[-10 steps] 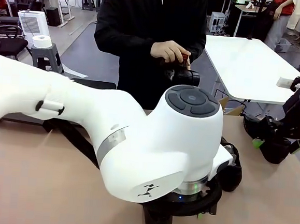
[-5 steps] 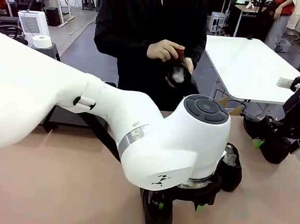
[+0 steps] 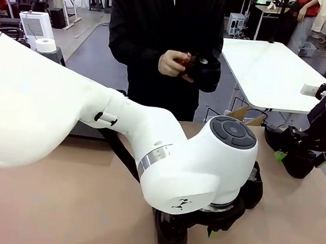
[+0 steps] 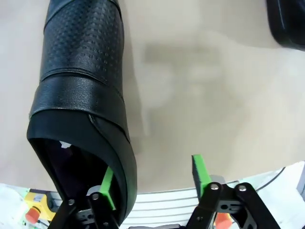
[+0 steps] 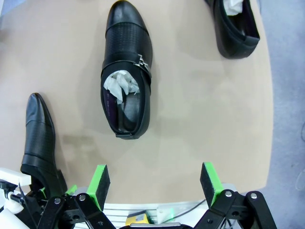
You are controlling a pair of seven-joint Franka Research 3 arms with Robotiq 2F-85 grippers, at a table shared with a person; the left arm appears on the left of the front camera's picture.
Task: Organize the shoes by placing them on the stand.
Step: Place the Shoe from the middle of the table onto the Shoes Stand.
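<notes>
The tan desk [image 3: 43, 203] spans the front view, and the white left arm [image 3: 94, 133] reaches low across it toward the near middle. At the far side a person [image 3: 159, 20] in black holds a dark thing, seemingly a fourth shoe [image 3: 205, 74], in both hands. A dark strip of the stand [image 3: 86, 130] shows behind the arm, toward the desk's far left. Three shoes lie on the desk. They are a buckled shoe [image 5: 126, 71] stuffed with white paper, a third shoe [image 5: 236, 24] well apart from it near the desk's edge, and a perforated shoe [image 4: 81, 86] near the buckled one. The left end effector [image 4: 153, 179] is partly open astride the perforated shoe's heel wall. One pad is inside the opening and the other is outside, with a gap to the leather, so nothing is clamped. The right end effector [image 5: 155, 183] hangs wide open and empty above bare desk.
</notes>
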